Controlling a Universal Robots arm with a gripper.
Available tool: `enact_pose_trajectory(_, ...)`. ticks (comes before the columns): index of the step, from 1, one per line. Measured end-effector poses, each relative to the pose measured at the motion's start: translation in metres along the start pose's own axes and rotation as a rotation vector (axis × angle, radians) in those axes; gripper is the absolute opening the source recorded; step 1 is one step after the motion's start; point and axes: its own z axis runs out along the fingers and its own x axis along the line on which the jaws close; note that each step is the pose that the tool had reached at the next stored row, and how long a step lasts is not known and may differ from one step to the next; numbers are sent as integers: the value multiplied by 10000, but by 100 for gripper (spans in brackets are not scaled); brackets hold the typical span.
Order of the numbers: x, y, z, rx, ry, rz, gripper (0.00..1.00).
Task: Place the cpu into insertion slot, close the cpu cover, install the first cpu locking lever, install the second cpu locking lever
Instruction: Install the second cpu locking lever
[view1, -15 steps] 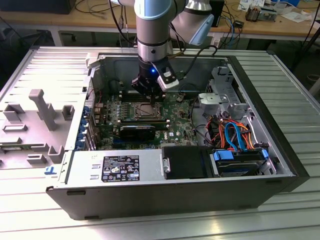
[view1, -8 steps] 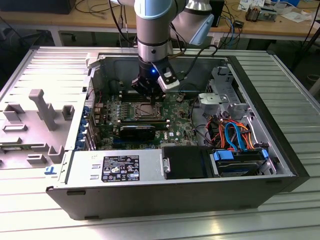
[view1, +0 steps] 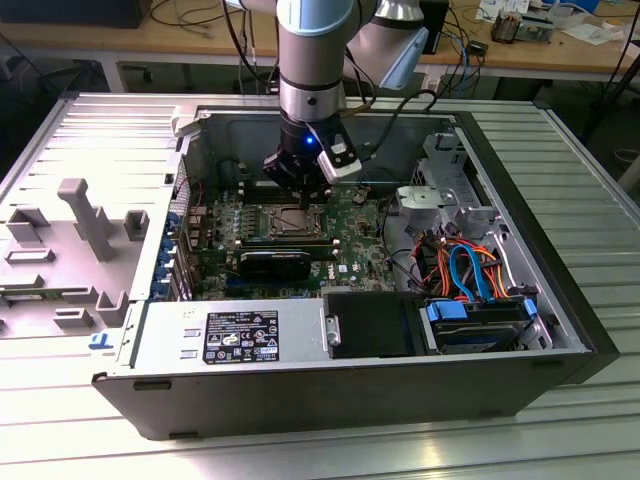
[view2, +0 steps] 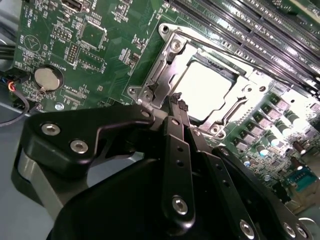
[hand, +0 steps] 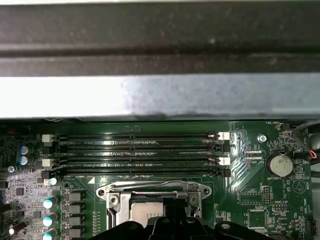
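Inside the open computer case, my gripper (view1: 300, 195) hangs just above the insertion slot (view1: 290, 222) on the green board. In the second wrist view the cpu (view2: 205, 87) lies flat in the slot, its pale silver top showing through the window of the cpu cover (view2: 162, 72). The cover lies down around the chip. A thin lever rod (view2: 210, 42) runs along one side of the socket. My gripper (view2: 177, 102) is shut, its tips at the cover's edge, with nothing seen between them. The first wrist view shows the cpu (hand: 147, 212) and the lever rod (hand: 145, 184).
Long black memory slots (hand: 135, 150) run beside the socket, and a coin battery (view2: 47, 78) sits further off. The case wall (hand: 150, 95) rises close behind. A drive cage with coloured cables (view1: 470, 270) and a power supply (view1: 240, 335) fill the case's near side.
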Motion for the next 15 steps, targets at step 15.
enact_pose_trajectory(15, -3, -161, -19, 11, 0, 2, 11)
